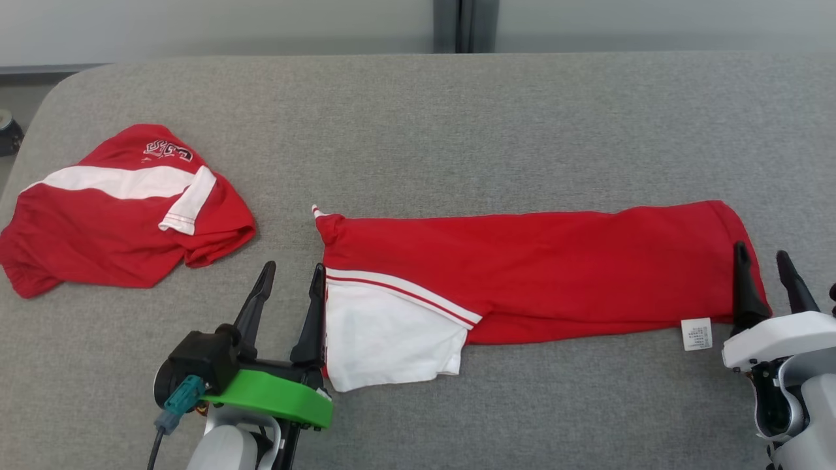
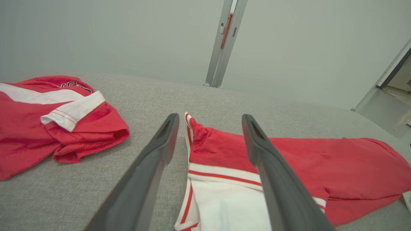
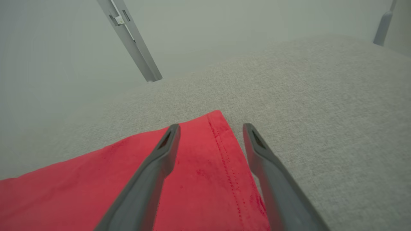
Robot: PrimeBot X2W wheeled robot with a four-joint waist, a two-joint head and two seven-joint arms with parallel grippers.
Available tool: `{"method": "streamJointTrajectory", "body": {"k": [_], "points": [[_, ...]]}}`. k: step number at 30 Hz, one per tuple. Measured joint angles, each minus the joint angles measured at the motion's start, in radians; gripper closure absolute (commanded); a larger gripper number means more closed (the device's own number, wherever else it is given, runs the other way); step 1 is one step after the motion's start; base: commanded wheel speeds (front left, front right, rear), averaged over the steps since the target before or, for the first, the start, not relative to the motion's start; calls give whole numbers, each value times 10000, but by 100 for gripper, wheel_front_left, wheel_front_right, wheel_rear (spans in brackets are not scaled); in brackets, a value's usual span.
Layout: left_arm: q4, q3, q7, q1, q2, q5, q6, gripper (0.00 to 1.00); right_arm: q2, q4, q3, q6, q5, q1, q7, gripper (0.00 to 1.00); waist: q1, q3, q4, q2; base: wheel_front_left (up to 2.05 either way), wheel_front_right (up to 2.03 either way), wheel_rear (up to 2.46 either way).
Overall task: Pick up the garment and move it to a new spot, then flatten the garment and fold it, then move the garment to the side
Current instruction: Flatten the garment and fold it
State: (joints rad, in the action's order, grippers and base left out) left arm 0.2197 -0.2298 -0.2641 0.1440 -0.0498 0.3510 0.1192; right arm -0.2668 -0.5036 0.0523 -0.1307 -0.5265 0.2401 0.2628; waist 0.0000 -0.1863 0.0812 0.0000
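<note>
left pincer (image 1: 293,266) apart, astride garment (image 1: 555,261) left edge | right pincer (image 1: 761,250) apart, astride its right edge

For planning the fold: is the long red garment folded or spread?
Folded: the long red garment lies as a narrow band, its white part at the left end.

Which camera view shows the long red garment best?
The head view: the whole garment lies flat there. The left wrist view shows its white sleeve end; the right wrist view shows its red hem corner.
</note>
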Motion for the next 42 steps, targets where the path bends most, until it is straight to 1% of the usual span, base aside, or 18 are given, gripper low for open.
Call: {"method": "streamJointTrajectory", "body": {"k": [4,7,13,17,18,19,20,27,31,35,38,42], "points": [[173,-25,2,21,-2,-33,12,0,148,-1095,688,2,184,279,0,0,0,-172,309,0,0,0,0],[244,148,2,37,-4,-100,13,0,336,-1632,1018,2,291,377,-2,0,0,-274,511,0,0,0,0],[270,339,2,35,-4,-113,42,0,426,-2429,1189,0,422,535,31,0,1,-346,721,0,0,0,0],[274,385,2,31,-2,-115,50,0,472,-2765,957,0,343,722,36,0,1,-307,680,0,0,0,0],[274,399,2,31,-2,-113,52,0,474,-2828,851,2,295,756,42,20,0,-300,653,0,0,0,0],[276,408,2,29,-2,-113,52,0,464,-2869,775,2,247,783,44,76,0,-294,626,0,0,0,0],[278,410,2,28,-2,-113,52,0,426,-2918,744,2,213,812,44,100,0,-284,592,0,0,0,0],[311,447,2,11,-2,-111,54,0,111,-3281,1371,-23,165,922,29,100,0,-218,324,0,0,0,0],[341,447,2,-3,0,-98,73,0,-399,-3536,2345,-13,458,909,13,100,0,-156,189,0,0,0,0],[389,439,2,-8,0,-86,77,0,-683,-3597,3407,-10,1007,881,13,100,1,-25,96,0,0,0,0],[393,493,2,-36,0,21,81,0,-535,-3292,3699,-8,1327,858,13,100,1,130,42,0,0,0,0],[433,531,2,-157,0,104,81,0,-127,-2623,3478,-4,1484,824,13,100,0,392,-38,0,0,0,0]]}}
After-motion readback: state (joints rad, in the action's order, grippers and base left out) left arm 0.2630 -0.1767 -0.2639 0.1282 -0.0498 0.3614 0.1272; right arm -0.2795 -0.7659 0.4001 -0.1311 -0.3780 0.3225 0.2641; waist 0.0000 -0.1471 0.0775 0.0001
